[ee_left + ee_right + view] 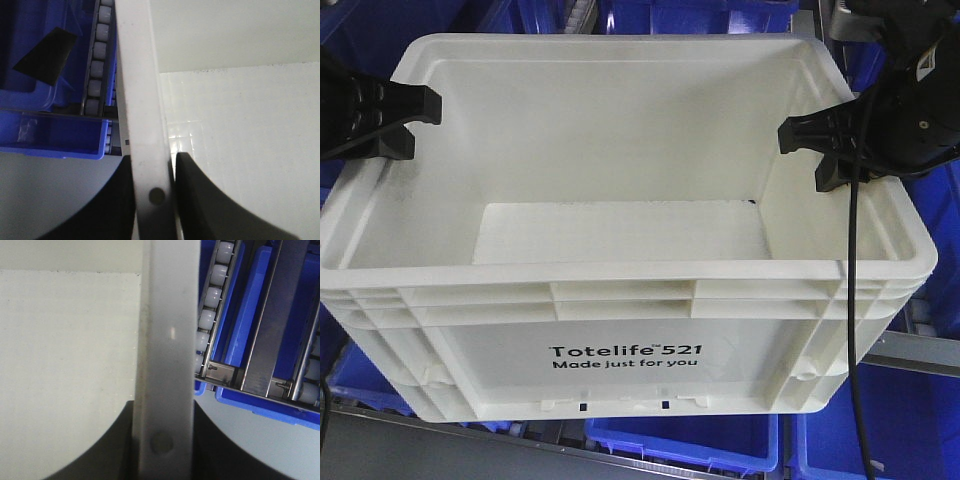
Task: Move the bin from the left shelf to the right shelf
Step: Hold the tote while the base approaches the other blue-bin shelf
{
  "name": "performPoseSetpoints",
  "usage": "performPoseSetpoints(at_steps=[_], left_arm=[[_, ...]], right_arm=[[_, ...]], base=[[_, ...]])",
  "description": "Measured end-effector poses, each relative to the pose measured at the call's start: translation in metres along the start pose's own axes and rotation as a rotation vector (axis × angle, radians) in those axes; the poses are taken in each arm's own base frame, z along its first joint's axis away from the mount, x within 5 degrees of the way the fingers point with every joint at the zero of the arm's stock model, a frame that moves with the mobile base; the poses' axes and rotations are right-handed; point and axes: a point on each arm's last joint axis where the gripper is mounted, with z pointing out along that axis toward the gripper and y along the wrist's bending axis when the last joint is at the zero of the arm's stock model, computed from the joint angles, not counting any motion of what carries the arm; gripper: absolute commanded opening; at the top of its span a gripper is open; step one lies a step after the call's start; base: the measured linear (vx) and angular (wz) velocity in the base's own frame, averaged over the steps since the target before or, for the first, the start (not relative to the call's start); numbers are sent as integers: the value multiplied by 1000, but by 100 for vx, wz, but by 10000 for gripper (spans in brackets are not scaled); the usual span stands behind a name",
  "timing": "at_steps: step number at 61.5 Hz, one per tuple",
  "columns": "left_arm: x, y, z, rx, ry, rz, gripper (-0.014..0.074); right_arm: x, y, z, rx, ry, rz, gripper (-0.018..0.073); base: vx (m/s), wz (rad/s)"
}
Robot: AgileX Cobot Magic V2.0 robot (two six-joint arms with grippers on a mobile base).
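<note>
The white bin (pixel 620 250), printed "Totelife 521 Made just for you", fills the front view, and nothing lies inside it. My left gripper (pixel 412 128) is shut on its left rim, one black finger inside the wall and one outside. My right gripper (pixel 810 158) is shut on the right rim the same way. In the left wrist view the rim (pixel 140 90) runs between the left gripper's (pixel 154 172) fingers. In the right wrist view the rim (pixel 167 330) sits pinched in the right gripper (pixel 162 415). The shelf surface under the bin is hidden.
Blue plastic bins (pixel 680 445) lie below and around the white bin. A grey metal rail (pixel 910 350) runs at the lower right. Roller tracks (pixel 97 55) (pixel 212 305) and blue bins (pixel 270 340) lie just outside each held rim. A black cable (pixel 853 330) hangs across the bin's right front.
</note>
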Motion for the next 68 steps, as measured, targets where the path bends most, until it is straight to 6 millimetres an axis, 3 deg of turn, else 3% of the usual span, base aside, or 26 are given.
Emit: performPoseSetpoints(at_steps=[68], left_arm=[[0,0,0,2,-4,0,-6]], right_arm=[[0,0,0,0,0,0,50]], base=[[9,-11]])
